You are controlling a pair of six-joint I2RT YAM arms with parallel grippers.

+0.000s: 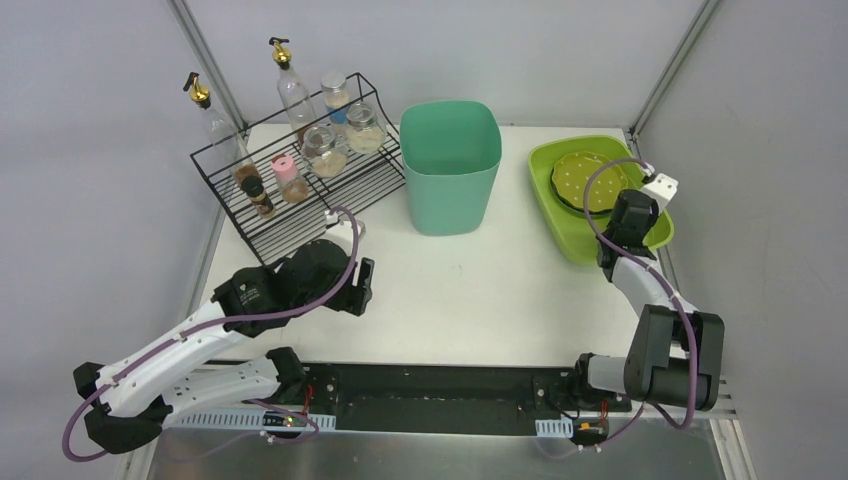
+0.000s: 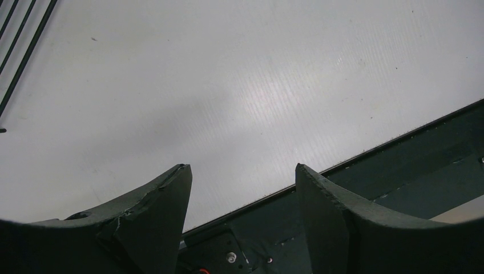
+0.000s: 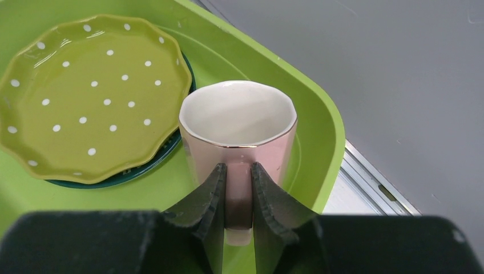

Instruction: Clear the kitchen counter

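Right gripper [image 3: 238,172] is clamped on the handle of the pink cup [image 3: 237,123], over the green tray [image 3: 322,137] at far right, beside the dotted plate [image 3: 91,97]. Left gripper [image 2: 242,188] hangs open above the kitchen counter [image 1: 500,290]. I judge only releasing this cup is left.

Light fell soft and even from overhead, bright throughout. A pale sheen lay on the counter [image 2: 251,97] beneath my left wrist. My jaws showed dark, their near ends blurred, and the green plate [image 3: 91,97] glinted along its rim.
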